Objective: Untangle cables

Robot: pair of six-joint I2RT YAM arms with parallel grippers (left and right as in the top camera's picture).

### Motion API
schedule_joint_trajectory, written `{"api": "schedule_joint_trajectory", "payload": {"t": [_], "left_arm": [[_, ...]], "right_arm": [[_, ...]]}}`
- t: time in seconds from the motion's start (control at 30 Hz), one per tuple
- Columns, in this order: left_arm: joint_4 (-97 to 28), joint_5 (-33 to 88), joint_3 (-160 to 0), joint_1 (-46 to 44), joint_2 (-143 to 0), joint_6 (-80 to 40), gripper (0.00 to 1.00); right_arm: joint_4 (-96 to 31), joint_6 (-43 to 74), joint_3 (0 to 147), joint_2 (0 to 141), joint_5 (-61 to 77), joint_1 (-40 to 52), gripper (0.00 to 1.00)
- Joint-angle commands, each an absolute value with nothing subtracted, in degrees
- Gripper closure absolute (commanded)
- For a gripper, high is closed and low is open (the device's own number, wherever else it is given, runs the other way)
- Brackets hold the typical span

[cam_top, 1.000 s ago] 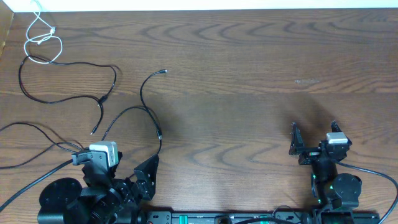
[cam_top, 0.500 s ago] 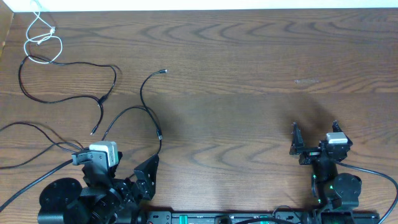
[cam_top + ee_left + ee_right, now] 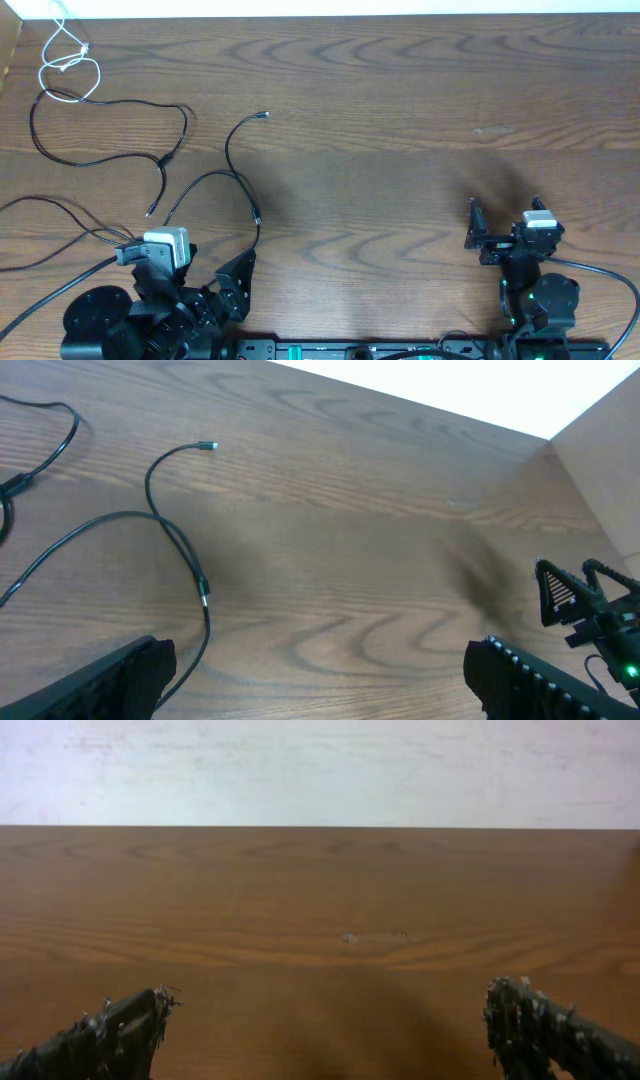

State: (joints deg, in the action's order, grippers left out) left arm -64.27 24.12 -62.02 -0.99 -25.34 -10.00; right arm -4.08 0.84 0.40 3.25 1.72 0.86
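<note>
your white cable (image 3: 68, 62) lies in small loose loops at the far left corner of the counter (image 3: 400, 120). its lower loop meets a black cable (image 3: 168, 157), which sweeps in a wide open loop just nearer you, with one end trailing down. to the right, a second black cable (image 3: 228, 150) hooks round from a small plug (image 3: 264, 116) and runs down past an inline connector (image 3: 257, 215). a thin branch splits off to its left.

Robot lab bench, wood-grain tabletop (image 3: 400, 150), plain white wall (image 3: 320, 770) at 12 o'clock, arm mounting rail (image 3: 380, 350) at 6 o'clock
</note>
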Motion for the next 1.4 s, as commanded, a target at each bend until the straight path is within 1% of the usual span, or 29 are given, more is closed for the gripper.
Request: {"api": "schedule_joint_trajectory", "payload": {"t": [0.0,1.37], "left_arm": [[-64.29,24.64,-61.93,-1.21,-25.34,-9.02,0.02],[-64.29,24.64,-61.93,-1.21,-25.34,-9.02,0.02]], "right_arm": [[-4.54,0.32,0.34,0.38,1.19,0.43,0.01],[-4.45,0.12,0.34,0.32,0.43,0.43,0.01]]}}
